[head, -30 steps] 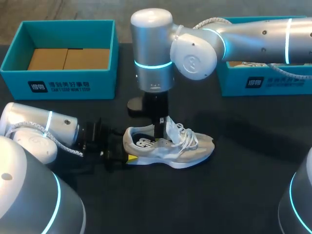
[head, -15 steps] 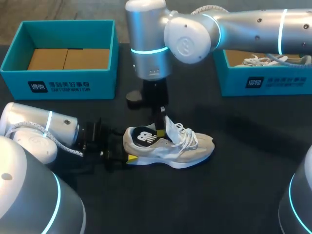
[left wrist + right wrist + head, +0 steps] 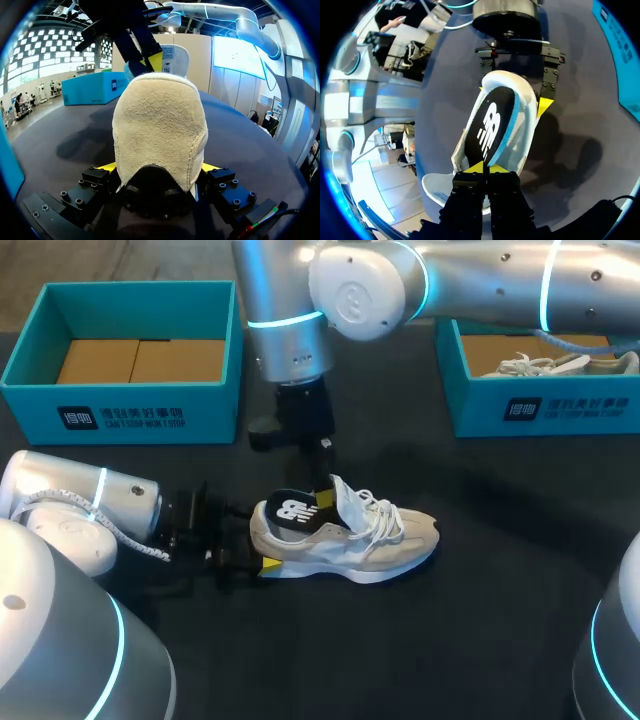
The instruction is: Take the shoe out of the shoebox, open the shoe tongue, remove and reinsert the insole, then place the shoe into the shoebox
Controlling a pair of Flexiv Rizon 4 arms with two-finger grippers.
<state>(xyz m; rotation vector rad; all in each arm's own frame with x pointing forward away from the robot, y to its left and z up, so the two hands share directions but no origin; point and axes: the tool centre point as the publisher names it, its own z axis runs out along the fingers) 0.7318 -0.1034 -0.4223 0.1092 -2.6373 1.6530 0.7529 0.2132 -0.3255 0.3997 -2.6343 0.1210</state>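
Table [image 3: 480, 640]: dark and flat, carrying everything named below.
My right arm [image 3: 480, 280]: it comes in from the right edge of the head view and crosses past the middle. Its wrist turns down at a slant above the shoe's opening.
My left arm [image 3: 80, 505]: it lies low along the table at the left, pointing sideways at the shoe's heel.
Left shoebox [image 3: 130, 415]: teal, open, at the far left, with a brown cardboard bottom.
Right shoebox [image 3: 540, 405]: teal, at the far right. The head view alone shows a second shoe [image 3: 560, 362] lying inside it.
Shoe [image 3: 345, 540]: pale grey and white, upright on the table between the boxes, toe to the right, tongue lifted.
Insole [image 3: 490, 130]: dark with a white logo and blue edge. The right wrist view shows it tilted up out of the shoe.
My right pincer [image 3: 485, 169]: its yellow tips are pinched together on the insole's edge, about mid-length.
My left pincer [image 3: 159, 167]: the left wrist view shows its two yellow tips pressed against either side of the suede heel, clamping the shoe.
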